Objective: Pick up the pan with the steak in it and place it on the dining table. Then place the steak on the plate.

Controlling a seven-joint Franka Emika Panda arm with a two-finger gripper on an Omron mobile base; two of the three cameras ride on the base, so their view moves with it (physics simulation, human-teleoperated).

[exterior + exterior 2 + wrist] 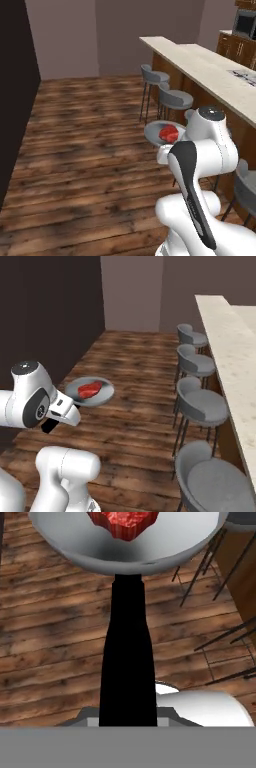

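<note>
Gripper (50, 426) clamped on pan (90, 391) handle, steak (90, 389) riding inside above floor; keep pan level, swing gently toward dining table (225, 351), clear of stools (202, 406).

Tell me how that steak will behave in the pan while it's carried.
The steak lies loose in the smooth, shallow pan, so it may slide if the pan tilts. It looks lumpy, so rolling seems unlikely. The gripper holds only the handle, so the far end may sag.

Wooden plank floor (90, 150) spreads below the fingers; grey stools (200, 403) stand on it beside the dining table (235, 366), off to the fingers' side.
</note>
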